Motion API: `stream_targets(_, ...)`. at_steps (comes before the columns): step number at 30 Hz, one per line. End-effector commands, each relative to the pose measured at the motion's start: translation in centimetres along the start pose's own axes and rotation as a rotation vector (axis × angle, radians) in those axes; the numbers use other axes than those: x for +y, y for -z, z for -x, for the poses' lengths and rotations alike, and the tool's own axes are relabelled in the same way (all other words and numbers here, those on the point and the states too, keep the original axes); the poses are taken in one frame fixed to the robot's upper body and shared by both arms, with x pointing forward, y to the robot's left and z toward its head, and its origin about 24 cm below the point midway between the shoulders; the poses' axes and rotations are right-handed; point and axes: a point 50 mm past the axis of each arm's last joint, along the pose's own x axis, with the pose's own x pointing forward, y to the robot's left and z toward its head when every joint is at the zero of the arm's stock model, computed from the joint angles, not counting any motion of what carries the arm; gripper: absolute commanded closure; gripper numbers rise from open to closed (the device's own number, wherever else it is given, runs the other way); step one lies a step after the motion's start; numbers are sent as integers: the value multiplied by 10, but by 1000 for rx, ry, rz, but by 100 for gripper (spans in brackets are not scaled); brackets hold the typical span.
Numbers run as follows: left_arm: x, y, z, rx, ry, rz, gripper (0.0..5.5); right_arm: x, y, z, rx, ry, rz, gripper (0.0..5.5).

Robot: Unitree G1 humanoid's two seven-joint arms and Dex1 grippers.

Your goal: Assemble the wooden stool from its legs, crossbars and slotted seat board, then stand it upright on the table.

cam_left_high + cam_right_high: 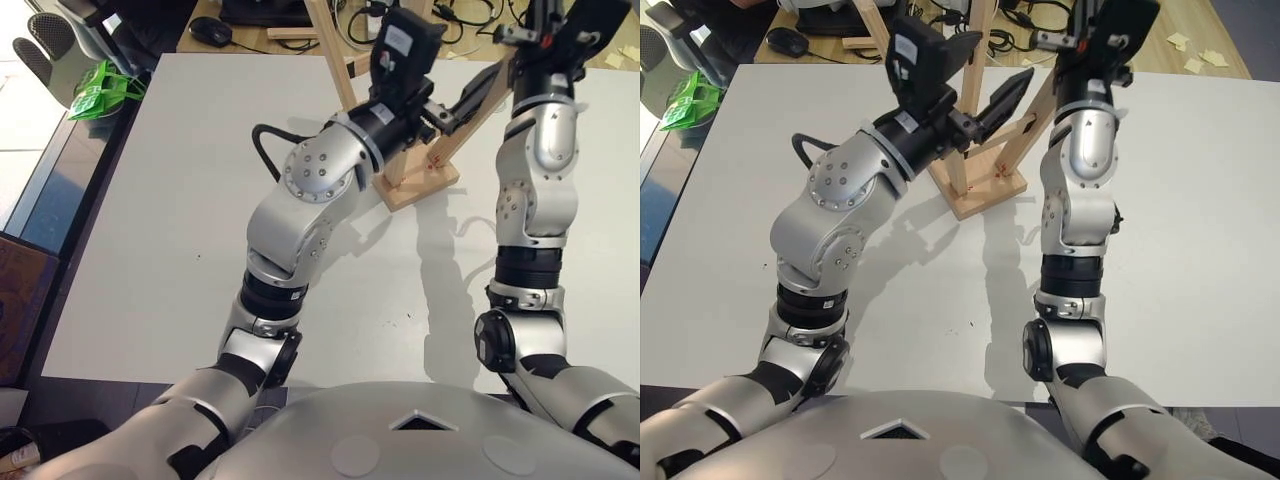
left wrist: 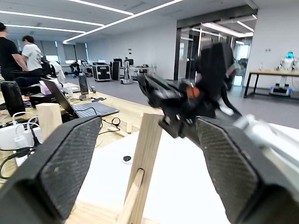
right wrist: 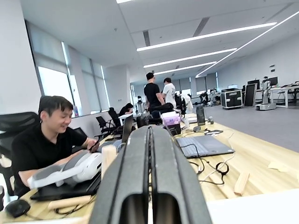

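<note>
The wooden stool lies upside down on the white table (image 1: 180,250). Its seat board (image 1: 420,187) rests flat, and its legs (image 1: 958,150) rise from it. My left gripper (image 2: 147,126) is open, its two black pads (image 2: 70,163) wide apart on either side of one upright leg (image 2: 145,158) without touching it. From the head, one of its fingers (image 1: 1005,95) points across the stool frame. My right arm (image 1: 540,150) stands raised just right of the stool. My right gripper (image 3: 150,140) is shut high above the table, with nothing seen between its fingers.
Beyond the table's far edge is a wooden desk with a mouse (image 1: 210,30), loose wooden pieces (image 1: 290,33) and cables. A green bag (image 1: 100,90) lies off the far left corner. The table's left and near parts are bare.
</note>
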Motion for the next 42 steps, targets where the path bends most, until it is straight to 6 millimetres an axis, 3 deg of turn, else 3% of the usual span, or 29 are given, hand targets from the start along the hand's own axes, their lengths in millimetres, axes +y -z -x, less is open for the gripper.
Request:
stream_targets(1, -15, -3, -18, 36, 51, -9, 175, -14, -11, -14, -38, 58, 8, 547)
stream_targets(6, -34, -23, -48, -34, 70, 64, 175, -21, -21, -23, -87, 80, 32, 547)
stream_targets(8, -40, -52, -51, -206, 79, 72, 175, -15, -25, -22, -117, 13, 78, 547)
stream_targets(10, -31, -89, -42, -421, 38, 1, 175, 3, -31, -15, -156, -130, 134, 547)
stream_targets(11, -18, -99, -36, -469, -1, -75, 175, 15, -35, -9, -171, -210, 147, 547)
stream_targets(13, 12, -98, -28, -436, -97, -185, 175, 31, -41, 0, -193, -313, 178, 547)
stream_targets(15, 61, -90, -13, -389, -363, -210, 175, 47, -42, 2, -185, -424, 225, 547)
stream_targets(18, 133, -102, 35, -516, -811, -82, 175, 85, -42, 0, -123, -672, 395, 547)
stream_targets(21, 172, -102, 74, -594, -1046, -1, 175, 112, -40, 1, -21, -845, 533, 547)
stream_targets(23, 186, -95, 88, -596, -1127, -2, 175, 129, -35, 9, 76, -954, 502, 547)
stream_targets(27, 189, -72, 88, -549, -1146, -65, 175, 159, -22, 42, 154, -1112, 452, 547)
stream_targets(32, 186, -66, 84, -542, -1140, -85, 175, 172, -8, 78, 310, -1179, 343, 547)
stream_targets(42, 174, -55, 75, -515, -1106, -32, 175, 151, 46, 72, 492, -988, 414, 547)
